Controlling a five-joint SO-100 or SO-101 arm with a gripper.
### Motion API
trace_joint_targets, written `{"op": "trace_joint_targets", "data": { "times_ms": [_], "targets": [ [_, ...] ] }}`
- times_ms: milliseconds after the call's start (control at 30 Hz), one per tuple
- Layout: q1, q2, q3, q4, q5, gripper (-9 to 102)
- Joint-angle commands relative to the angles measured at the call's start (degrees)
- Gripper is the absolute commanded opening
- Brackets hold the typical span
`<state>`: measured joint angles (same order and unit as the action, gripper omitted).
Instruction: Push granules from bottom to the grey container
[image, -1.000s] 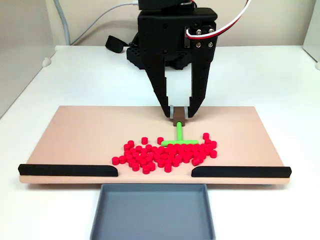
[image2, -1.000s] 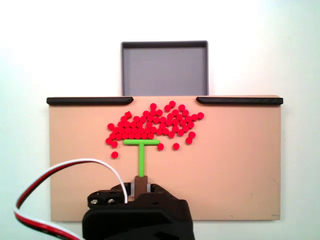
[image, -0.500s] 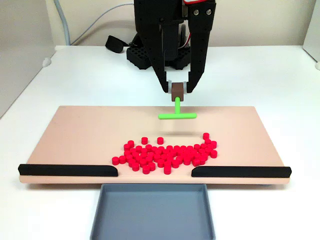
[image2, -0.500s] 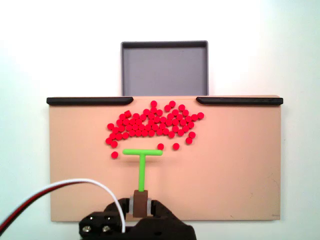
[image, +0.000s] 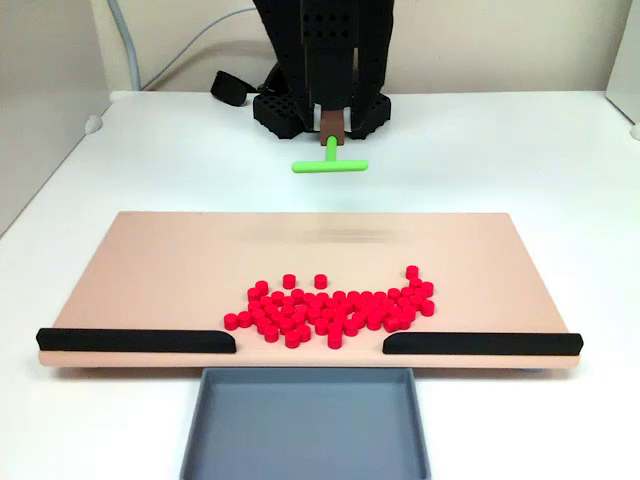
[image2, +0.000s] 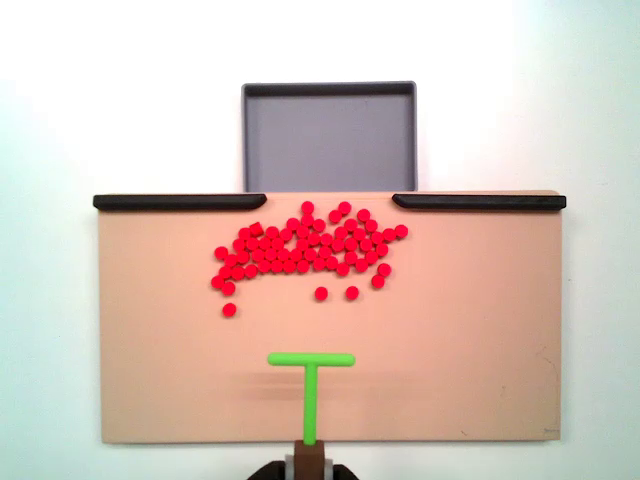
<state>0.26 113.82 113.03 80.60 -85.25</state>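
A cluster of red granules (image: 335, 306) (image2: 305, 249) lies on the beige board (image: 170, 260) (image2: 470, 330), close to the gap between two black strips. The grey container (image: 305, 425) (image2: 328, 138) lies empty just past that gap, off the board's edge. My gripper (image: 331, 122) (image2: 311, 462) is shut on the brown handle of the green T-shaped tool (image: 330, 164) (image2: 311, 375). The tool hangs lifted above the board, well back from the granules, touching none of them. Three or so stray granules (image2: 229, 310) lie apart behind the pile.
Two black strips (image: 135, 341) (image: 482, 343) line the board's edge on either side of the gap. The arm's black base (image: 280, 110) and a grey cable (image: 190, 45) are behind the board. White table surrounds the board.
The gripper has lifted the green tool off the board and pulled it back away from the granules toward the arm's base. The granules have stayed put.
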Motion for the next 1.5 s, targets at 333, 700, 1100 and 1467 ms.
{"op": "trace_joint_targets", "data": {
  "times_ms": [333, 700, 1100, 1467],
  "targets": [
    [1.9, 0.2, 0.7, -0.1, -1.4, 0],
    [1.5, -0.3, 0.4, -0.6, -1.0, 0],
    [1.6, -0.4, 1.1, -0.5, -2.2, 0],
    [1.0, -0.3, 0.9, -0.6, -1.6, 0]
  ]
}}
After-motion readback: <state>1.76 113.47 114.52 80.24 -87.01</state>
